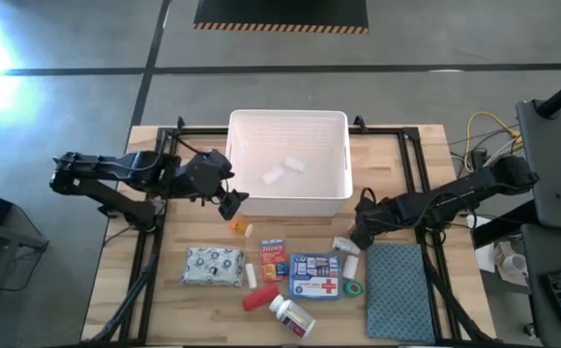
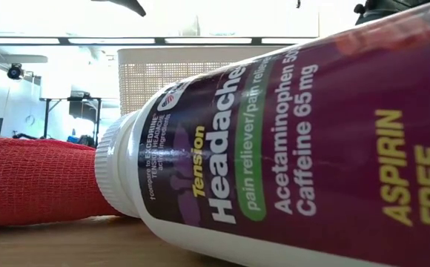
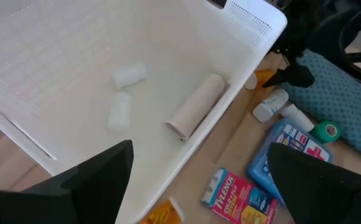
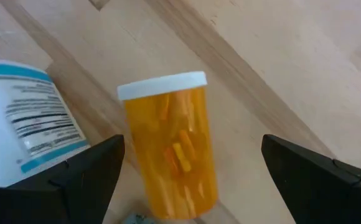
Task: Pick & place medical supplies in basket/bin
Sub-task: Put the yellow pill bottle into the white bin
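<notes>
Grey concrete floor surrounds the wooden desk (image 1: 290, 319), and at the upper middle of the high view stands the white perforated bin (image 1: 288, 162), which already holds a few supplies: the left wrist view shows two small white rolls (image 3: 129, 75) and a beige bandage roll (image 3: 196, 107) lying on its floor. Most of the task is left, to judge by what lies in a loose row across the lower middle of the high view: a grey patterned pack (image 1: 213, 266), a red-blue Tylenol box (image 1: 274, 258), a blue red-cross pouch (image 1: 315, 275), a red tube (image 1: 259, 297), a white headache-pill bottle (image 1: 291, 314), a green tape roll (image 1: 355, 287) and an orange vial (image 1: 241, 228) just below the bin. The left gripper (image 1: 230, 201) hangs at the bin's lower left corner, fingers spread and holding nothing. The right gripper (image 1: 362, 237), right of centre beside the teal cloth mat (image 1: 397, 290), hovers with its fingers wide apart over a second orange vial (image 4: 171, 149) lying next to a white bottle (image 4: 25, 118), likely the next pick.
</notes>
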